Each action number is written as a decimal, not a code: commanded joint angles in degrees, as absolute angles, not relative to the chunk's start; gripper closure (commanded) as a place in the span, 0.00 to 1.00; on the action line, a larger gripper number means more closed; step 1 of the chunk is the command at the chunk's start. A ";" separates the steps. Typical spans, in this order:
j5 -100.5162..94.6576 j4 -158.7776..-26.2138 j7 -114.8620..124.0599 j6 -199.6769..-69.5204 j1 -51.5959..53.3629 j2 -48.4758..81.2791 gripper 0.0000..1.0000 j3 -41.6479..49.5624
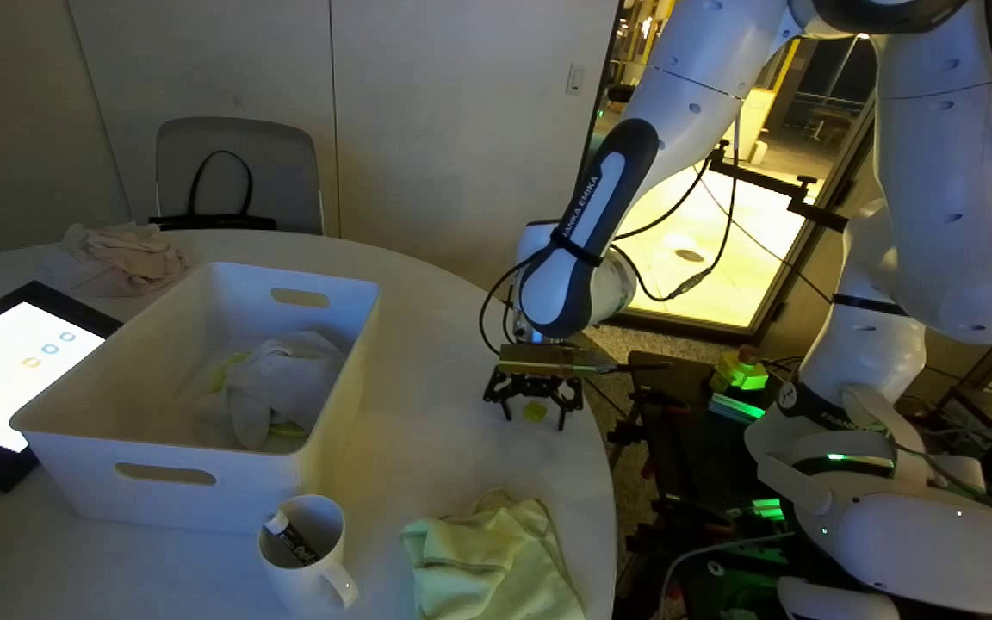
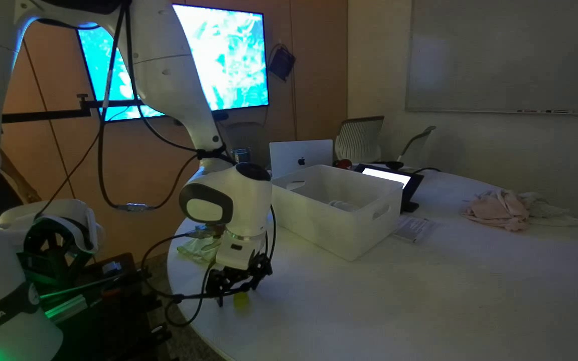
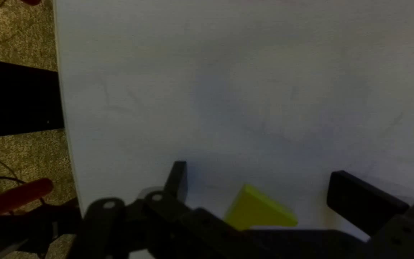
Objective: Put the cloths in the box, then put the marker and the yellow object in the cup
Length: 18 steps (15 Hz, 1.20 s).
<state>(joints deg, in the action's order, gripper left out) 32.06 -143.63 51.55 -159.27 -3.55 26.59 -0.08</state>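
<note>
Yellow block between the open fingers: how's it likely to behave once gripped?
Likely stiff: the yellow block shows fairly straight edges. Probably won't roll, given its flat-looking faces. It may twist as the open gripper closes, since its visible sides sit slanted.

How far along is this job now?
Done: white cloth and bright yellow-green cloth in the white plastic box; black-and-white marker in the white mug. In hand: open black claw around the small yellow block, ungripped. Left: block into mug; pale yellow-green cloth, lying outside, into box.
</note>
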 commanded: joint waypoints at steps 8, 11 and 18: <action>40.55 -143.66 51.28 -159.97 -3.40 27.63 0.00 -0.21; 41.43 -144.46 51.80 -159.70 -2.98 27.15 0.00 0.64; 43.14 -145.15 51.98 -159.65 -3.14 27.14 0.00 1.36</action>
